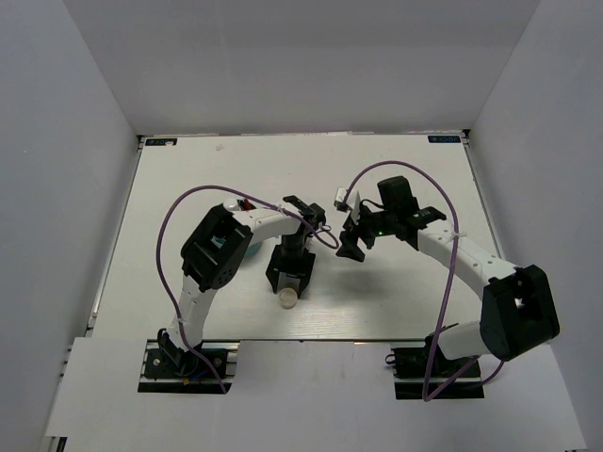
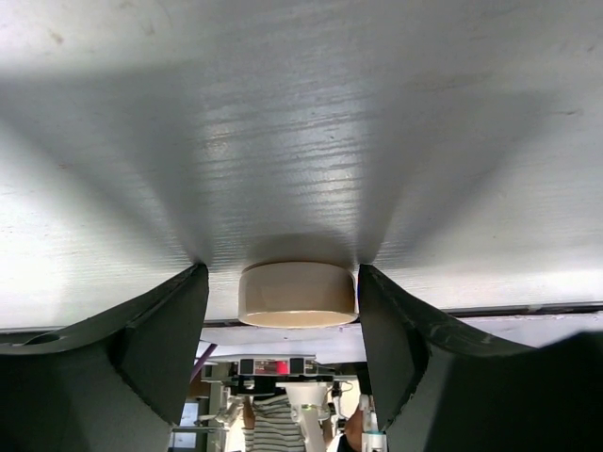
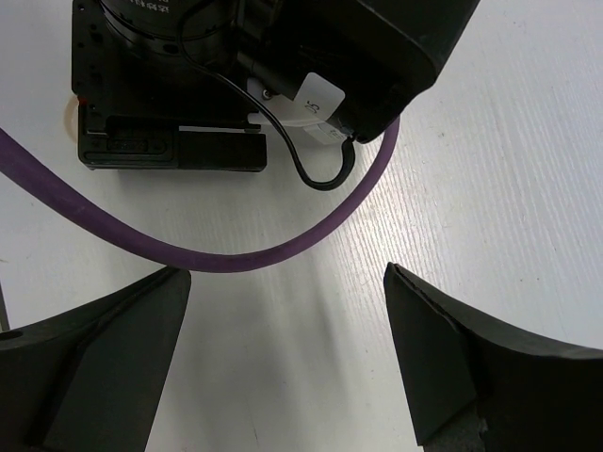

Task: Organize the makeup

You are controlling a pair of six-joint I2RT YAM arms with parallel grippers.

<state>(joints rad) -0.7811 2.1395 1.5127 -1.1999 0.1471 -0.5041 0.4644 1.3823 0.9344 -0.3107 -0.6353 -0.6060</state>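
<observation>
White counter (image 1: 396,148): left end effector (image 2: 283,271) open astride round cream compact (image 2: 298,294), unclamped; right end effector (image 3: 285,273) wide, empty. Compact not yet stowed.

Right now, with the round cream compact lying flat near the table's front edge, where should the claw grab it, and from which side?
Take the compact by its curved side wall, across the full width, coming down from above. It lies flat and low, so only the rim gives two opposite faces. The left claw straddles it, open.
</observation>
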